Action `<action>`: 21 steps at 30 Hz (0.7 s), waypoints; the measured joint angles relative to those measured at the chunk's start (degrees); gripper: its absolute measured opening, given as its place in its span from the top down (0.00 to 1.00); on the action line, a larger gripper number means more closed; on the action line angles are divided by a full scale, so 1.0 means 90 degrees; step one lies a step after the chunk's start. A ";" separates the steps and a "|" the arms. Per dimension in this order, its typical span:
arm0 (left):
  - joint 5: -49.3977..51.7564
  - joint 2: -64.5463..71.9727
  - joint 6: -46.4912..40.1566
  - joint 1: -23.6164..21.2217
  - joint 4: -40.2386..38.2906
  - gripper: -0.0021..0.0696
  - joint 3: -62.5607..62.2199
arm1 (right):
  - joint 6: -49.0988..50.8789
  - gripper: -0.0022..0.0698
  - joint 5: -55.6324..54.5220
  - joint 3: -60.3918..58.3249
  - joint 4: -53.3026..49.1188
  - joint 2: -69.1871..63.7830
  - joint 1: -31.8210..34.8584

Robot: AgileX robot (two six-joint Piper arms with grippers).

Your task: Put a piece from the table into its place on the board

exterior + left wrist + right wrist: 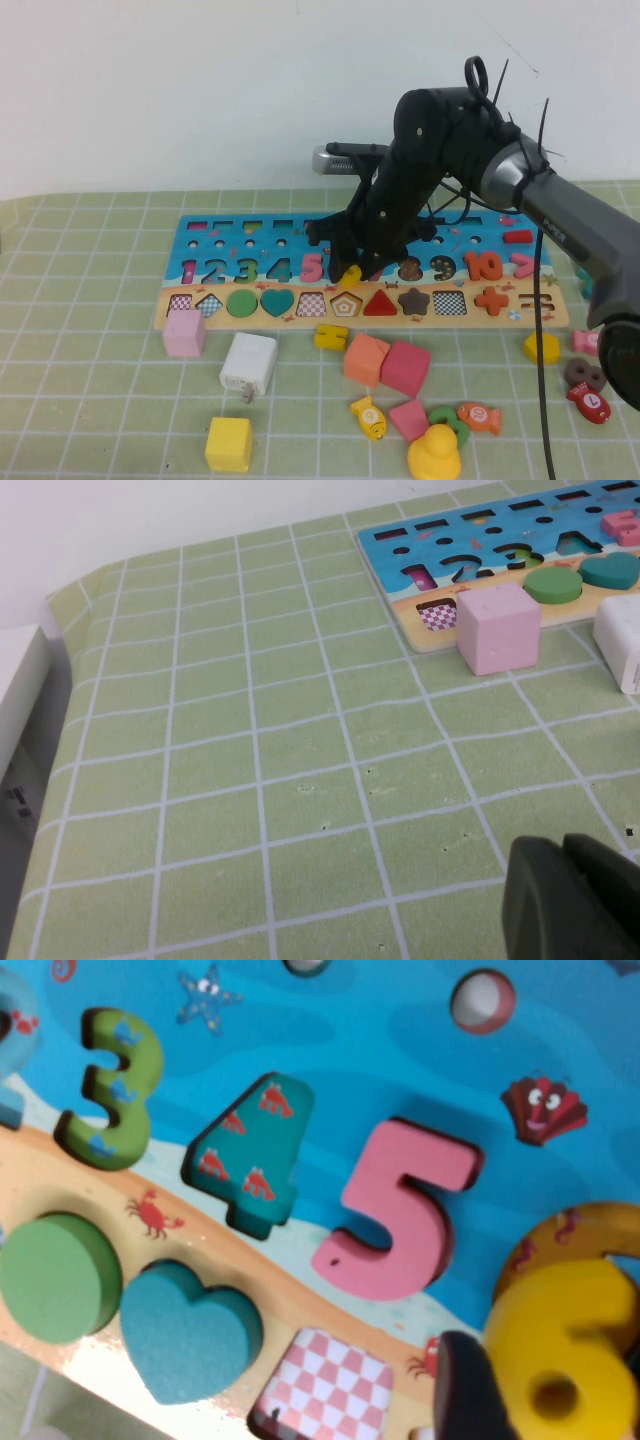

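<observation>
Yellow piece (pixel 570 1350) sits at right gripper (pixel 362 268), over board (pixel 250 250) beside pink 5 (pixel 400 1215); we cannot tell whether grasped. Risk: misseating if tilted. Left gripper (pixel 575 900) parked, state unclear.

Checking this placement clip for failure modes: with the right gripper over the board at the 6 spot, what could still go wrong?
1. The yellow 6 looks tilted, lying partly over its recess rather than flush; it may stay proud of the board.
2. The right gripper hangs close over it, one finger beside the piece, so lifting away could drag it out.
3. The pink 5 sits close by and might get nudged.
The left gripper hovers over bare table, uninvolved.
</observation>
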State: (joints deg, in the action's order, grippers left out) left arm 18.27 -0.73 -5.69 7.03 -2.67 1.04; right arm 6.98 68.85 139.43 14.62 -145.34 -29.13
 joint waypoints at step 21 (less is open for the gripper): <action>0.0000 0.0000 0.0000 0.0000 0.0000 0.97 0.0000 | -0.0235 0.70 0.0177 0.1012 -0.0280 -0.0026 0.0000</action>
State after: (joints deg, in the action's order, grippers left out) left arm 18.27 -0.73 -5.69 7.03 -2.67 1.04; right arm 4.86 70.44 148.54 12.11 -145.57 -29.13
